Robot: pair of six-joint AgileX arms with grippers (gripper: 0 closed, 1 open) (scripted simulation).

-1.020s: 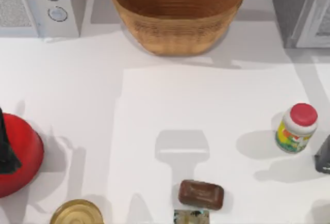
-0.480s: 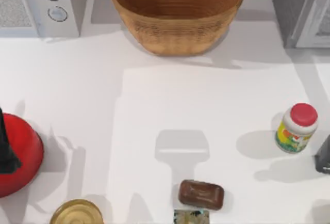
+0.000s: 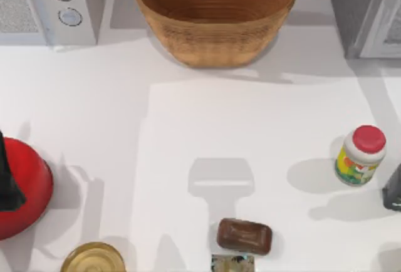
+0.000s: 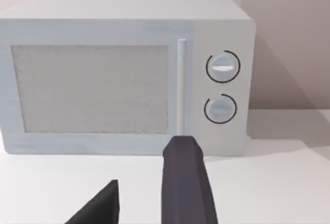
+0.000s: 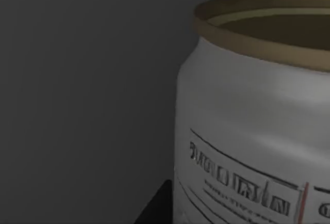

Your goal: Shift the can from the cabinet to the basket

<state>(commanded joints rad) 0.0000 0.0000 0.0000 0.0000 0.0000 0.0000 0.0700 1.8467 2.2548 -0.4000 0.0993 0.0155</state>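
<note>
Top view: one basket (image 3: 215,18) at the back, one cabinet (image 3: 365,12) back right. Left wrist: left gripper (image 4: 142,198) spread open, facing the microwave (image 4: 126,74). Right wrist: one can (image 5: 258,121) close up inside grey walls; grip unreadable. Probably rigid, light, slick; best clasped mid-label.

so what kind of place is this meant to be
Most likely a simulated kitchen counter: a white table carrying a microwave-like appliance with two dials, a wicker basket, a red-capped bottle and a round gold-topped tin.
</note>
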